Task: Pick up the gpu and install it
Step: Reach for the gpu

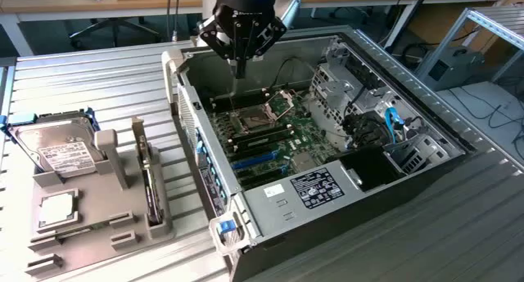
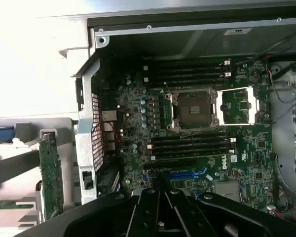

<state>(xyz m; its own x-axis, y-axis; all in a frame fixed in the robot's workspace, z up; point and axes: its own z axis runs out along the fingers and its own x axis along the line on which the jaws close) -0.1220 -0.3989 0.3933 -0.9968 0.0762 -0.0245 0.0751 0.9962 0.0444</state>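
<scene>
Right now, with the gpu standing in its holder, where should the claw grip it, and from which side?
Probably the exposed upper long edge of the gpu, coming straight down from above. It stands on edge in a slot of the gray holder, flat faces free on both sides, lower edge buried. The claw is shut, so it must open first.

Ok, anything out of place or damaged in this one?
Nothing looks spilled or broken. One thing stands out: the CPU socket on the motherboard is empty, its cover plate flipped open beside it. The gpu stands on edge in the grey holder, and the shut gripper hangs over the open case.
</scene>
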